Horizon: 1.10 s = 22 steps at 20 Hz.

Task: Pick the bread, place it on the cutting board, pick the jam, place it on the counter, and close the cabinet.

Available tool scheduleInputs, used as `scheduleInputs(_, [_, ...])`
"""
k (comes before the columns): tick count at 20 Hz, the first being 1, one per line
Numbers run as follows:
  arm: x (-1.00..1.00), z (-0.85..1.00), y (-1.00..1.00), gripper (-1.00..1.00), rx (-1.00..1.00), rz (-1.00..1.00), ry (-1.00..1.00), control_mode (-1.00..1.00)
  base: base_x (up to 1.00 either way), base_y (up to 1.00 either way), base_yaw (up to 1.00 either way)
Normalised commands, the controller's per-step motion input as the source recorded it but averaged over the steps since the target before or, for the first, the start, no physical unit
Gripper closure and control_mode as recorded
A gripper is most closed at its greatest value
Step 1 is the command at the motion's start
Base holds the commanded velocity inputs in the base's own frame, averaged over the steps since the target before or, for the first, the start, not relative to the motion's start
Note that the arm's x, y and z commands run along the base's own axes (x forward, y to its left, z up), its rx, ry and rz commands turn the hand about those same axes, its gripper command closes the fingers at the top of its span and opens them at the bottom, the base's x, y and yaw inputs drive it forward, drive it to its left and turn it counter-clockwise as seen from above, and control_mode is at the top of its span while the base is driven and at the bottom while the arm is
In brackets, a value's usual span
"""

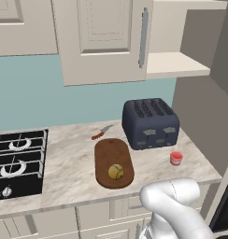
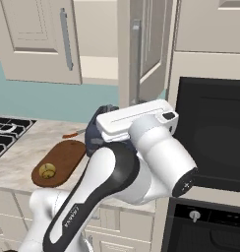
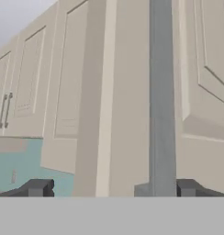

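Already the bread (image 1: 116, 172) is seen lying on the cutting board (image 1: 111, 154), toward the board's 6 o'clock end in the left base view; in the right base view the same roll (image 2: 47, 170) sits at the near end of the board (image 2: 65, 157). The jam (image 1: 176, 158) stands upright on the counter (image 1: 74, 163), at about 4 o'clock from the toaster (image 1: 151, 122) and apart from it. A knife (image 1: 101, 132) is laid on the counter at 12 o'clock from the board, just beyond its far end.

The cabinet (image 1: 104, 39) is shown with its right door standing open, and a pale shelf (image 1: 174, 64) is exposed at 3 o'clock of the left door. In the right base view the toaster is almost wholly hidden behind the arm, the jam is covered by it, and the stove (image 2: 6, 133) is cut off at the left edge. What lies deeper on the shelf cannot be made out.

In the hand view the gripper (image 3: 111, 188) is seen with its fingertips (image 3: 38, 187) set wide apart, and nothing is held between them. A cabinet door edge and its vertical silver handle (image 3: 160, 92) rise at 12 o'clock, close before the right tip; whether the handle is touched cannot be told.
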Motion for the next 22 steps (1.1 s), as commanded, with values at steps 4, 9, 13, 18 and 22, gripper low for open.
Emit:
scheduleInputs(4, [0.16,-0.05,0.32,-1.0,0.0,0.12,0.0,-1.0,0.0,0.0,0.0])
scheduleInputs(9, [0.29,-0.15,0.37,-1.0,0.0,0.08,0.0,-1.0,0.0,0.0,0.0])
scheduleInputs(13, [0.3,-0.11,0.37,-1.0,0.0,0.06,0.0,-1.0,0.0,0.0,0.0])
scheduleInputs(18, [0.3,-0.06,0.37,-1.0,0.0,0.02,0.0,-1.0,0.0,0.0,0.0])
scheduleInputs(22, [0.34,-0.02,0.31,-1.0,0.0,0.0,0.0,-1.0,0.0,0.0,0.0])
